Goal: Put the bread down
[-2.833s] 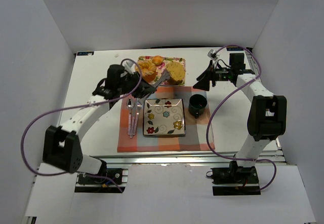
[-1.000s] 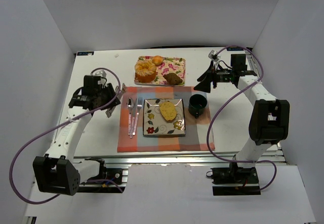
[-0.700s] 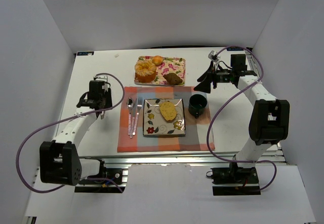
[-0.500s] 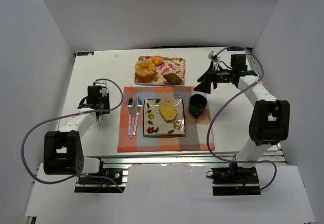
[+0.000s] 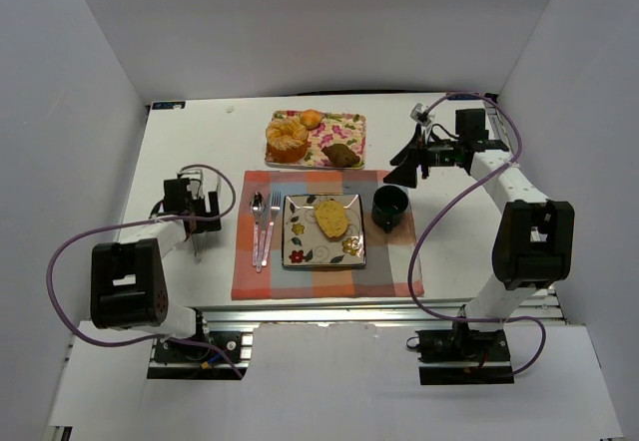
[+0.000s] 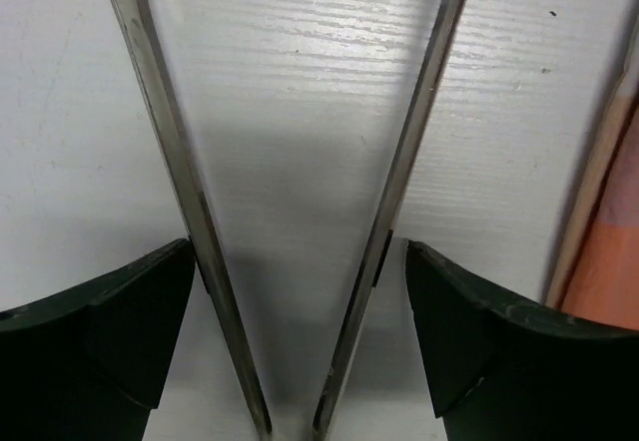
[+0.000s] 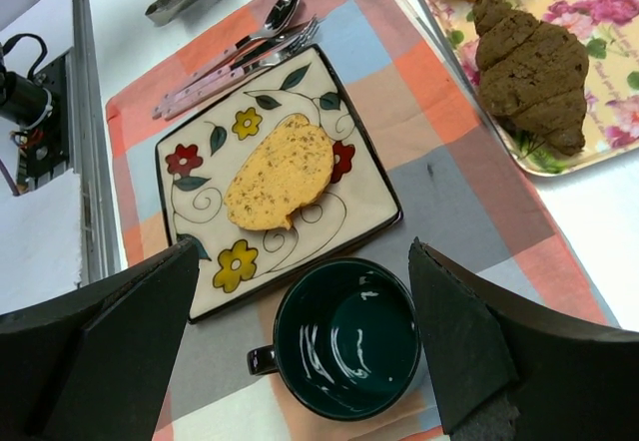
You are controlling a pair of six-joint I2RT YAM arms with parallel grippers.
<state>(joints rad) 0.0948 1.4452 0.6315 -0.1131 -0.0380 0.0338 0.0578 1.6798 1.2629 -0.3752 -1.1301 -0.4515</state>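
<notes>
The bread [image 5: 331, 218] lies on the plate [image 5: 300, 252]; the cup [image 5: 390, 206] sits at its 3 o'clock. The left gripper [image 5: 199, 244] and the right gripper [image 5: 404, 169] are both spread and hold nothing.

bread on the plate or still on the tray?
On the plate. The bread lies flat on the square floral plate, apart from both grippers; the floral tray holds only the other pieces.
</notes>
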